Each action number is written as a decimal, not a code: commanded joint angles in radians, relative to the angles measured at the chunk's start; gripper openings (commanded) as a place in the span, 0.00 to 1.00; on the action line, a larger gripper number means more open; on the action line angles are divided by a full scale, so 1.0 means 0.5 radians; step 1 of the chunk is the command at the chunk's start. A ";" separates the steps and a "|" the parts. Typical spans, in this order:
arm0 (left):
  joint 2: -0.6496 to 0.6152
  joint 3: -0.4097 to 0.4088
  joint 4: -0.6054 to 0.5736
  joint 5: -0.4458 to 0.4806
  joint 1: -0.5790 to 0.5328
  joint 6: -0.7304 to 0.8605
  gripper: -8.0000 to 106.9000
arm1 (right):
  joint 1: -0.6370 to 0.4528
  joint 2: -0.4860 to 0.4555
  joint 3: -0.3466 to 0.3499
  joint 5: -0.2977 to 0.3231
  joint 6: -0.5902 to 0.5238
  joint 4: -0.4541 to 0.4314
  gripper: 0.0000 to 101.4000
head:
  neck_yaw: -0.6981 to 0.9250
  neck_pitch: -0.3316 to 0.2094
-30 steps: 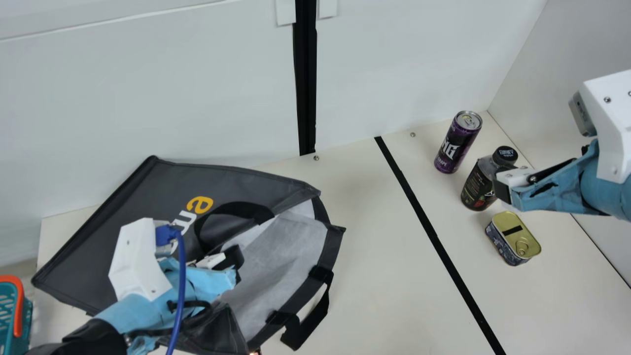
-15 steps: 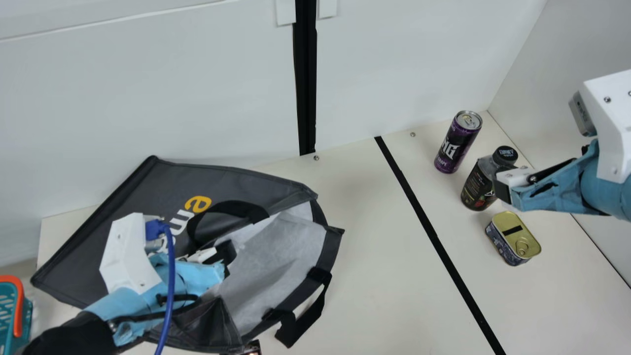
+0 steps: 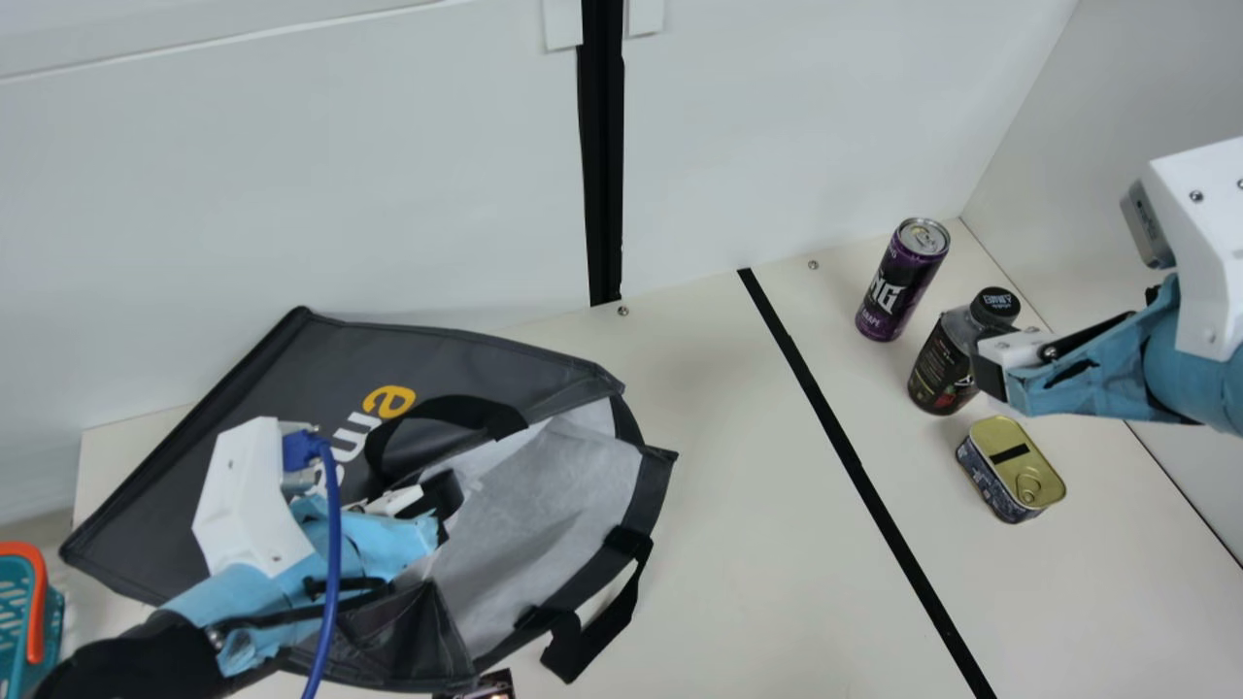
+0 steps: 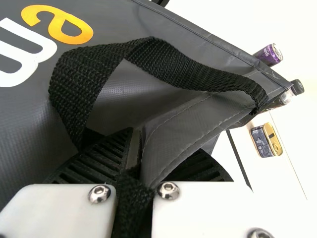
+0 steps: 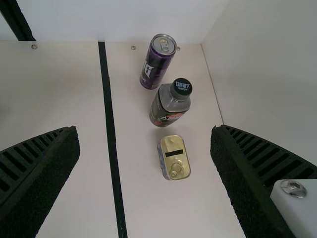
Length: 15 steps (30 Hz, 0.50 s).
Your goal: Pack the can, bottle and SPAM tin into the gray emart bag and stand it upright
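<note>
- The gray emart bag (image 3: 466, 354) is laid on its side at the left gripper (image 4: 161, 144), a fold of its rim clamped between the ribbed fingers; by all appearances, the bag is being secured for loading.
- The bag's mouth is turned from the left jaws toward the waiting goods, but the final upright stand has yet to be achieved.
- The right gripper (image 5: 144, 129) is held with its jaws spread wide, nothing gripped between them.
- A purple drinks can (image 3: 901, 280) is stood upright ahead of the right jaws, the farthest of the three from them, and has yet to be packed.
- A black-capped bottle (image 3: 947, 364), likewise unpacked, is seen upright between the can and the SPAM tin (image 3: 1010, 466), near the right jaws.
- The tin is set flat, pull-tab up, near the same jaws; all three items are left to be bagged.
</note>
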 commanded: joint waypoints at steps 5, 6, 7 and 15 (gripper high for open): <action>0.000 0.000 0.000 0.000 0.000 0.000 0.00 | 0.000 0.000 0.000 0.000 0.000 0.000 0.94 | -0.002 -0.045; 0.000 0.000 0.000 0.000 0.000 0.000 0.00 | 0.000 0.000 0.000 0.000 0.000 0.000 0.94 | -0.002 -0.045; 0.000 0.000 0.000 0.000 0.000 0.000 0.00 | 0.000 0.000 0.000 0.000 0.000 0.000 0.94 | -0.002 -0.045; 0.000 0.000 0.000 0.000 0.000 0.000 0.00 | 0.000 0.000 0.000 0.000 0.000 0.000 0.94 | -0.002 -0.045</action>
